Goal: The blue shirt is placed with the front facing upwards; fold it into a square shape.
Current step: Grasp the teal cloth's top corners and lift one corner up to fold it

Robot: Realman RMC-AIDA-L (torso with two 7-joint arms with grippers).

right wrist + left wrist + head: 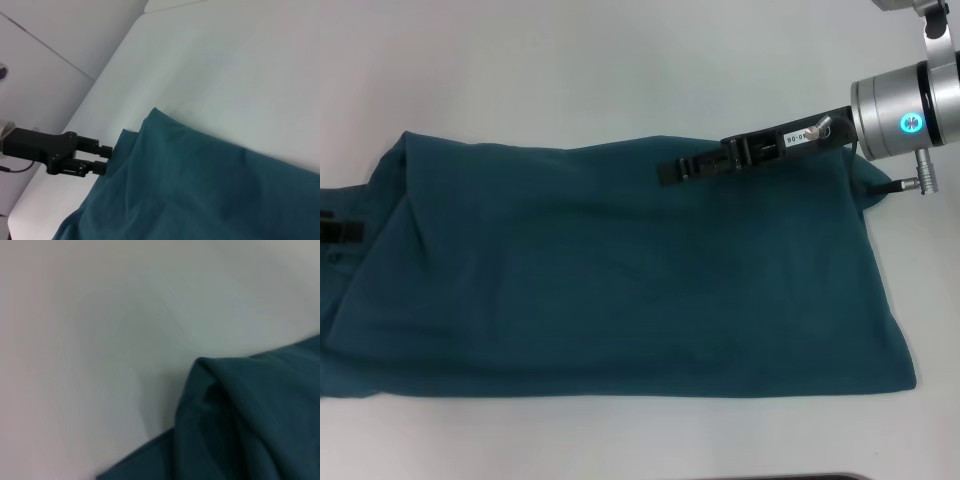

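The blue shirt [620, 280] lies across the table as a wide folded band, plain side up, with no lettering showing. My right gripper [668, 171] reaches in from the upper right and hovers low over the shirt's far edge. My left gripper [338, 230] sits at the shirt's left end, mostly cut off in the head view. In the right wrist view the left gripper [109, 159] is seen farther off, its black fingers [102, 150] part open at the shirt's [200, 185] edge. The left wrist view shows a raised fold of the shirt [240, 420].
The white table [620, 70] stretches beyond the shirt's far edge and along its near edge. A pale wall panel [60, 30] stands past the table's end in the right wrist view.
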